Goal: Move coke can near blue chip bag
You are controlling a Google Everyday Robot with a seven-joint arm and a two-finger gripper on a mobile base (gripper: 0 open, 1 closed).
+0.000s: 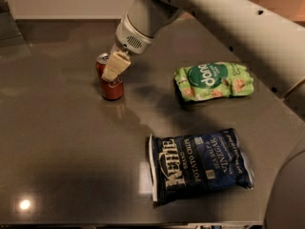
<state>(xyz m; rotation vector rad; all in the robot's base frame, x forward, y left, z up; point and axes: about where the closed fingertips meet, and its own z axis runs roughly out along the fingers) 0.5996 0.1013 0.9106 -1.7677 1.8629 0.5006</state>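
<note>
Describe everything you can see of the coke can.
The coke can is a small red cylinder with white script and a silvery top, seemingly metal. It stands upright on the grey table, left of the green snack bag and well apart from the blue chip bag. The gripper sits at the can's upper front, covering part of it; whether it grips the can cannot be told.
</note>
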